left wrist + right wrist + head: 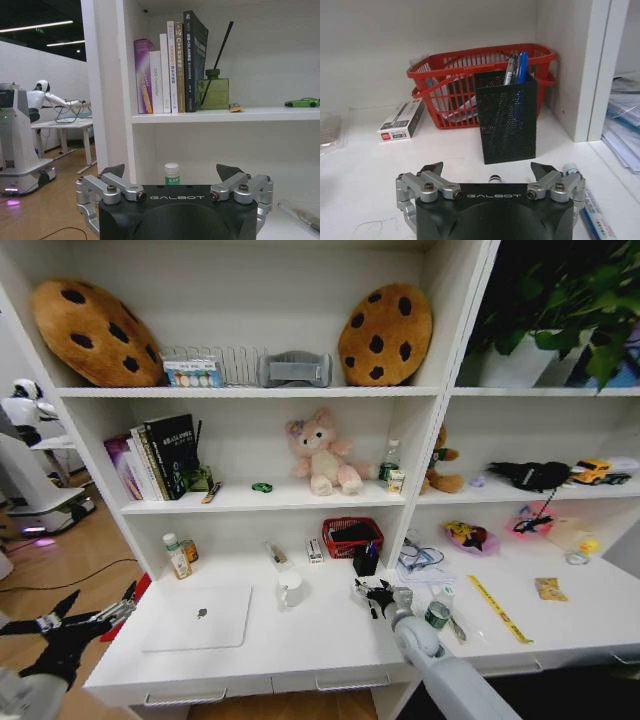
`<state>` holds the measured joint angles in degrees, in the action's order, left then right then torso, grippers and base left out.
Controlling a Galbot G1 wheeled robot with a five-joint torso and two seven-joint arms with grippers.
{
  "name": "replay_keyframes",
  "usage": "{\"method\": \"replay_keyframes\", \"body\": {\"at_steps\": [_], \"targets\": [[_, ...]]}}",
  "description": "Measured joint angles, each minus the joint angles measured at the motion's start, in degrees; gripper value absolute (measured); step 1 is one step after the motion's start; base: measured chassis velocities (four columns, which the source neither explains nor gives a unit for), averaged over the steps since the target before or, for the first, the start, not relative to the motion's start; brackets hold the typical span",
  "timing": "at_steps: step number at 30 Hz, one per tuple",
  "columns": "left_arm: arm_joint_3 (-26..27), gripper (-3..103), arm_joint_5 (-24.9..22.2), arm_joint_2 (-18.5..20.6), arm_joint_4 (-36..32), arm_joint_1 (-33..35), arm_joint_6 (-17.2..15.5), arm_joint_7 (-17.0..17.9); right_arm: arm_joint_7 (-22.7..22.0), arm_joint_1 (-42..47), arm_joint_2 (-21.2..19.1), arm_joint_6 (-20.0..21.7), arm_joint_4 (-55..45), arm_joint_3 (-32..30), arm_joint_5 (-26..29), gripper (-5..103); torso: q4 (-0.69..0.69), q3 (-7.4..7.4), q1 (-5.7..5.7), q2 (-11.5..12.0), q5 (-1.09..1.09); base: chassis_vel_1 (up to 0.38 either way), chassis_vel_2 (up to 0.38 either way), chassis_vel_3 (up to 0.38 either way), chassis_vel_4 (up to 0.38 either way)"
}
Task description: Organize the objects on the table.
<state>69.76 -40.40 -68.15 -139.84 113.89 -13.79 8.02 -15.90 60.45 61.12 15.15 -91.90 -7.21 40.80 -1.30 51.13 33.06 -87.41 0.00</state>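
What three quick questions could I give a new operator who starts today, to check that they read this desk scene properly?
1. True or false: the black pen cup stands in front of the red basket.
2. Where does the laptop lie: A) middle shelf, B) desk top, left part, C) inside the basket?
3. Fill in: the right gripper is ____ and holds nothing.

Key: 1 true; 2 B; 3 open.
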Motion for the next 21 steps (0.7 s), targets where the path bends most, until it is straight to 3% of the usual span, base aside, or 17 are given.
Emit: {"method": "replay_keyframes", "body": {"at_steps": [1,4,13,15,17,21], "targets": [[0.0,100,0.0,0.0,0.0,0.0,0.0,0.0,-0.5,-0.4,0.3,0.5,0.1,0.6,0.2,90,0.0,0.0,0.0,0.0,0.01,0.0,0.0,0.0,0.0],[0.0,100,0.0,0.0,0.0,0.0,0.0,0.0,-1.4,-0.6,0.6,1.4,0.1,1.1,0.4,90,0.01,0.0,0.0,0.0,0.0,0.0,0.0,0.0,0.0],[0.0,100,0.0,0.0,0.0,0.0,0.0,0.0,-2.3,-0.5,0.0,3.5,0.9,0.9,-0.5,70,0.0,0.0,0.0,0.0,0.0,0.0,0.0,0.0,0.0],[0.0,100,0.0,0.0,0.0,0.0,0.0,0.0,-2.5,-0.5,-0.1,3.8,0.9,0.8,-0.3,53,0.0,0.0,0.0,0.0,0.0,0.0,0.0,0.0,0.0],[0.0,100,0.0,0.0,0.0,0.0,0.0,0.0,-2.4,-0.5,-0.1,3.8,1.0,0.8,-0.4,53,-0.01,0.0,-0.01,0.0,0.0,0.0,0.0,0.0,0.0],[0.0,100,0.0,0.0,0.0,0.0,0.0,0.0,-2.4,-0.8,-0.1,4.2,1.3,1.0,-0.5,37,0.0,-0.01,-0.01,0.0,0.0,0.0,0.0,0.0,0.0]]}}
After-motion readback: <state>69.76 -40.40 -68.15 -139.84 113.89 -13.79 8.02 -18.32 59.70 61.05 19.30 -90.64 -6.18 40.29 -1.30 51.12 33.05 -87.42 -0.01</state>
